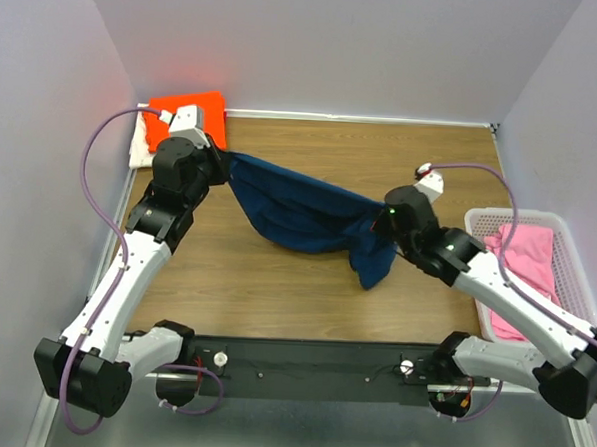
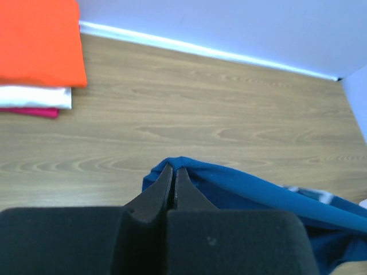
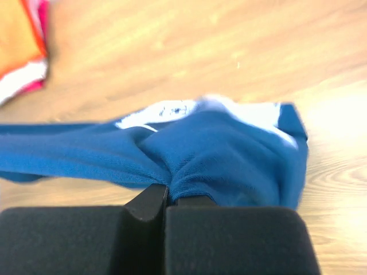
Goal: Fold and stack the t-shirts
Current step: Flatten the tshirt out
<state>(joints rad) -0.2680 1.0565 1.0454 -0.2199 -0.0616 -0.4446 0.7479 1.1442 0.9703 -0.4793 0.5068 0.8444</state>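
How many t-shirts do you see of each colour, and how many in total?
Blue t-shirt: 1
Orange t-shirt: 1
White t-shirt: 1
Red t-shirt: 1
Pink t-shirt: 1
Total: 5

1. Left gripper [image 2: 174,169] was clamped on the navy tee's [image 2: 258,192] edge; the cloth trailed off right.
2. On the table [image 2: 218,114], far left, a stack: orange tee [image 2: 37,40] on top, white tee [image 2: 34,96] under it, red tee [image 2: 28,112] at the bottom.

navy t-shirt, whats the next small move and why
Probably draw the left gripper and right gripper slightly apart: both are shut on the navy t-shirt, which sags bunched between them, so it needs tautening before laying flat.
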